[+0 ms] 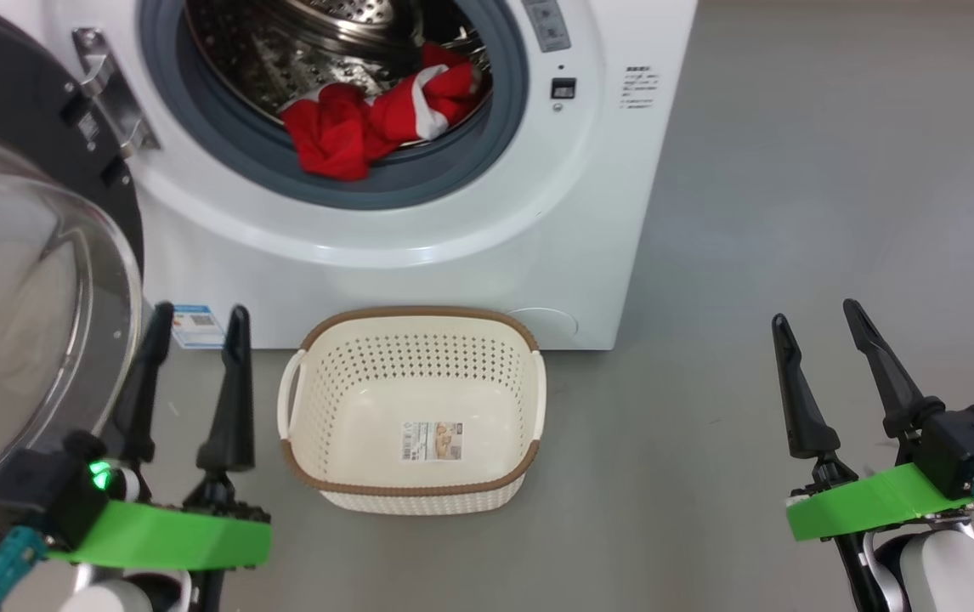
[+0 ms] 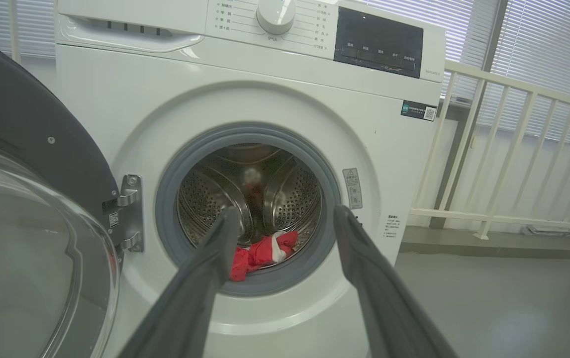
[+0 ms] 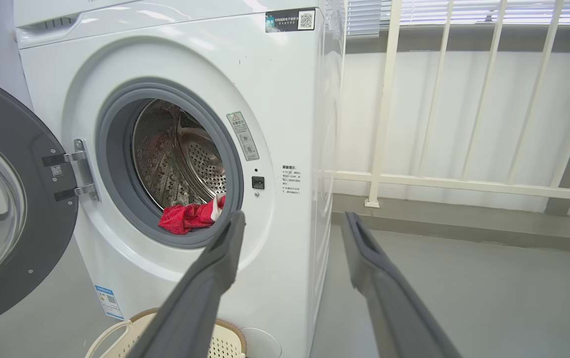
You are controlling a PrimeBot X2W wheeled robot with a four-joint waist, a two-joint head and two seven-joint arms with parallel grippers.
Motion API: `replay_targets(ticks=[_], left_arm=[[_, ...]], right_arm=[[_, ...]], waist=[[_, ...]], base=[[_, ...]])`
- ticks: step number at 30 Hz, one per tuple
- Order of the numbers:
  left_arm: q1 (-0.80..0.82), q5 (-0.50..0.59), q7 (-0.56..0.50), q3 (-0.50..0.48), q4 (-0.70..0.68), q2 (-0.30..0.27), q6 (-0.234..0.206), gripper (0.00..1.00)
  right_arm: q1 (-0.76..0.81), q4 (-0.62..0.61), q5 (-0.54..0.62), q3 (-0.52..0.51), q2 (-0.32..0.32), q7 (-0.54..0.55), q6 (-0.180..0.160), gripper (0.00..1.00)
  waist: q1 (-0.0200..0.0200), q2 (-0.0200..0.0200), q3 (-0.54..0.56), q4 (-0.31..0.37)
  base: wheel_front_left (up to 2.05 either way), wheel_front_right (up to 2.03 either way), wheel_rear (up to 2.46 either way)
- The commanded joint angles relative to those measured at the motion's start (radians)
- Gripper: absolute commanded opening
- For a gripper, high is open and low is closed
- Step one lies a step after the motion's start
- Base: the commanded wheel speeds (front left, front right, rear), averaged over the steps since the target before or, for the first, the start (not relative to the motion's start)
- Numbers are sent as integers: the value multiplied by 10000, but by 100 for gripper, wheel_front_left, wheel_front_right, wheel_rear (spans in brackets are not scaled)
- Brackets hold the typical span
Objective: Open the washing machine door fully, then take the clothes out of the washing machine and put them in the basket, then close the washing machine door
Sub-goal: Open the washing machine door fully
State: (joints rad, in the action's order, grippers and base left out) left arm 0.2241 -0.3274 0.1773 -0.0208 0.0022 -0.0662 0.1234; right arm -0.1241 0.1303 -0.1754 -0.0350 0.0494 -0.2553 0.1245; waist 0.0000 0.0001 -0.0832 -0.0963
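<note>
Grey floor (image 1: 793, 212) lies under a white front-loading washing machine (image 1: 470, 255) in my head view, its round glossy black glass-bowled door (image 1: 11, 93) swung open at left. Bright red, white-trimmed clothes (image 1: 359, 123) sit on the near lip of the drum (image 1: 300, 51). A cream perforated plastic basket (image 1: 419, 357) stands just before the machine, between my left jaws and right jaws, both released. Left wrist view: clothes low in the drum, beyond the spread jaws. Right wrist view: door left, white railing (image 3: 464, 184) right.
</note>
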Motion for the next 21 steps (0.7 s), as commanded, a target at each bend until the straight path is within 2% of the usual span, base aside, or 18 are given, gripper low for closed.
replay_targets(ticks=[1, 8, 14, 21], left_arm=[[-159, 39, -3, -208, -359, -149, -67, 100], [-853, 562, 61, 32, -392, -268, -305, 100], [-1251, 348, -54, -79, -348, -268, -435, 100], [-1840, 709, -96, -52, -220, -543, -625, 100]], right_arm=[[-4, -375, -71, 190, 8, -60, 62, 100], [349, -663, -41, -79, 8, -63, 62, 100], [657, -761, 5, -274, 8, -63, 62, 100], [1071, -894, 17, -290, 8, -64, 62, 100]], waist=[[0, -1, 255, 403], [0, -1, 435, 706], [0, -1, 612, 866], [0, -1, 962, 1118]], base=[[0, 0, 0], [0, 0, 0], [0, 0, 0], [0, 0, 0]])
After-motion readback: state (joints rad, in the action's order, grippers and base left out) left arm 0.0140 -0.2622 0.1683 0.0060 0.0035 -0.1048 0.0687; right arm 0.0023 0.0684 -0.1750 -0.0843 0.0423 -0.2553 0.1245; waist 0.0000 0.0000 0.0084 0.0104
